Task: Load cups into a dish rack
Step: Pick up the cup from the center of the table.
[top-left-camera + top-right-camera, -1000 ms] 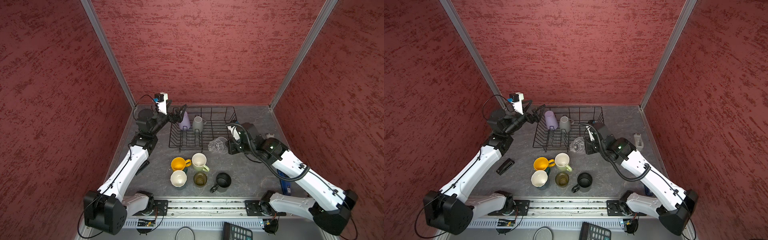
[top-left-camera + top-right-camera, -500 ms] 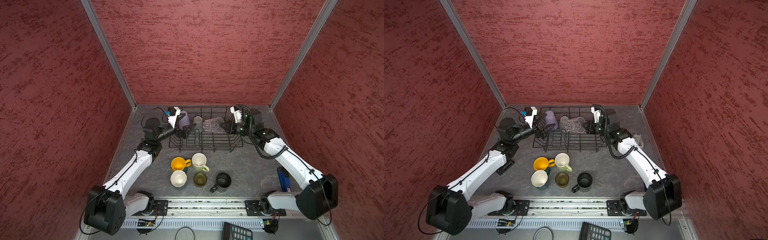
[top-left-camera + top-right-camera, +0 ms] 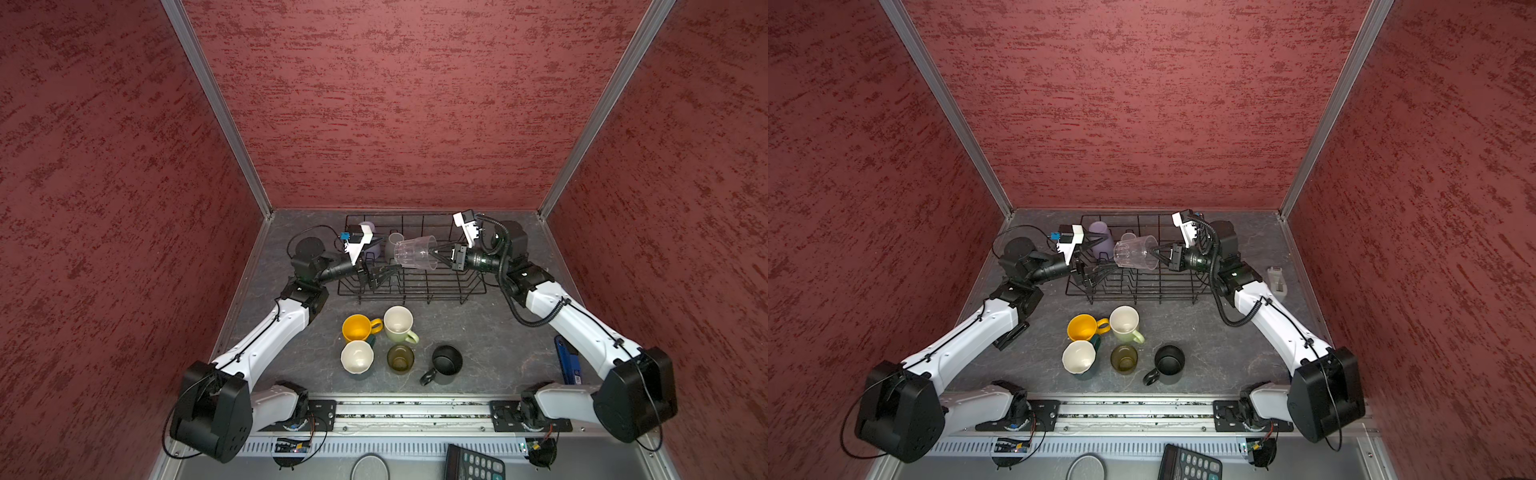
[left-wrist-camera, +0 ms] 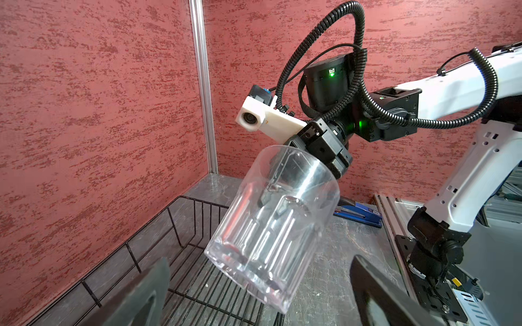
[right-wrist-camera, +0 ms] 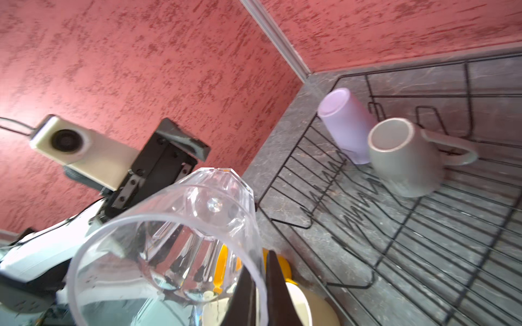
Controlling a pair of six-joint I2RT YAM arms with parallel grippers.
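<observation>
While the right gripper (image 3: 433, 251) pinches the clear glass (image 3: 411, 253) by its rim above the dish rack (image 3: 417, 287), the left gripper (image 3: 384, 274) gapes empty at its left edge.

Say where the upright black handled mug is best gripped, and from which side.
Probably pinch the black handled mug's rim wall from above, one finger inside its open mouth, on the robot's right side. It stands upright, its loop handle points toward the front rail, and the olive-brown glass stands on its left.
</observation>
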